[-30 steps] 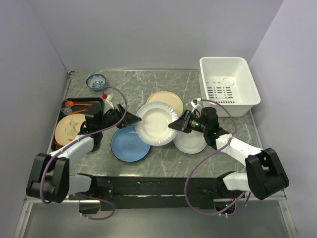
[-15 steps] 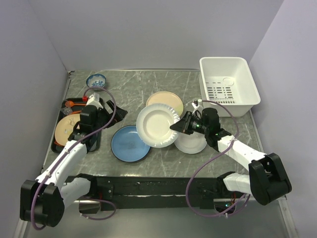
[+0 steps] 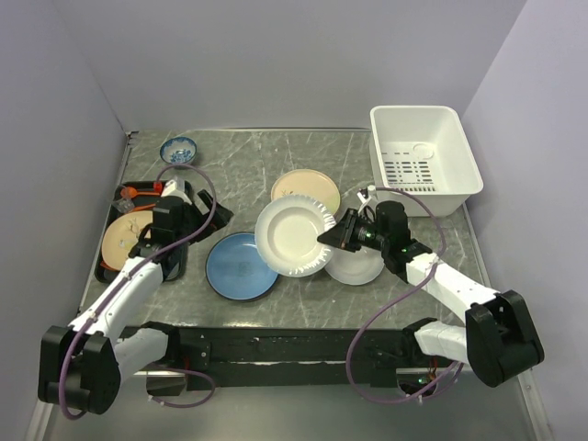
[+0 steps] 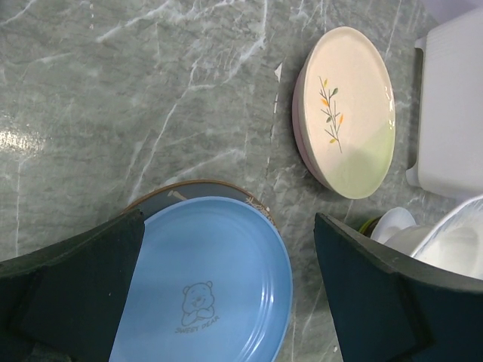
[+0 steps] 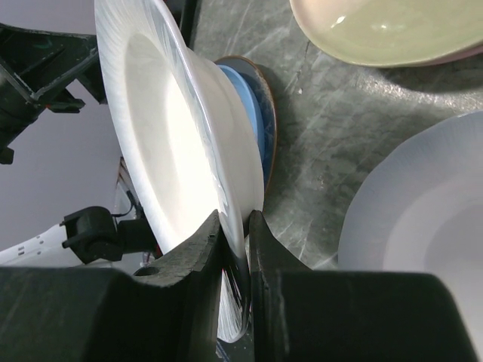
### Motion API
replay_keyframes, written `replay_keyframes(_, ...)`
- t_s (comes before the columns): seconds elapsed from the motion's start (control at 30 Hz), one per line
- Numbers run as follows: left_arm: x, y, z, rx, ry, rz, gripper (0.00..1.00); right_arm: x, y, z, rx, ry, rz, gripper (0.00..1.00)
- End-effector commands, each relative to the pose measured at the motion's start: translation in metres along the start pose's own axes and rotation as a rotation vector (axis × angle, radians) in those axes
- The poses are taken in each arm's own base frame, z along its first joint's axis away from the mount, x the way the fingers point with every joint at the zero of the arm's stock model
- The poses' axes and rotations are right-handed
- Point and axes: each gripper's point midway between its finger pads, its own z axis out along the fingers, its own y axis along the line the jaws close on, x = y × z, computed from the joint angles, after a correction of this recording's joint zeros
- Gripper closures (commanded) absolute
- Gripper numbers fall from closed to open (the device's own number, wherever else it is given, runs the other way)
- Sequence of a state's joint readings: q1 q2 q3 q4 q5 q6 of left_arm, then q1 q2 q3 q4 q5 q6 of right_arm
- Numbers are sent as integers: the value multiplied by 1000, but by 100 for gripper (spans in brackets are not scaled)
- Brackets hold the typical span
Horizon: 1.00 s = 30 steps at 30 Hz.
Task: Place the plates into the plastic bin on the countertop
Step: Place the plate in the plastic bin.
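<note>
two pincers we see: right pincer [image 3: 323, 237] grips the tilted white plate [image 3: 290, 234] by its rim; left pincer [image 4: 228, 249] gapes wide near the blue plate [image 3: 241, 265].

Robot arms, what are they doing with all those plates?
The right end effector is shut on the rim of a white plate, holding it tilted up off the countertop. The left end effector hangs open close to the blue plate, holding nothing. The white bin at the back right has no plate in it yet.
</note>
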<state>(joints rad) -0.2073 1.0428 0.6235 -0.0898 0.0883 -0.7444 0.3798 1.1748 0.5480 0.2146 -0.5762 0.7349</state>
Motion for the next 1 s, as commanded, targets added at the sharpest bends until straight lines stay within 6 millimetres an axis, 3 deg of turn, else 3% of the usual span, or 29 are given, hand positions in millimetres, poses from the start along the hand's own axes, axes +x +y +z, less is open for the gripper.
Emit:
replay_keyframes(0.0, -16, -14, 0, 35, -40, 29, 1, -41, 55, -11, -141, -113, -95, 100)
replay_keyframes(0.3, -8, -11, 10, 34, -7, 23, 1, -71, 65, -18, -103, -160, -113, 100)
replay_keyframes(0.63, 0, -12, 18, 53, 38, 18, 1, -114, 50, -26, -59, -221, -69, 100)
replay_keyframes(0.97, 4, -8, 14, 43, 40, 15, 1, -148, 48, -32, -60, -256, -56, 100)
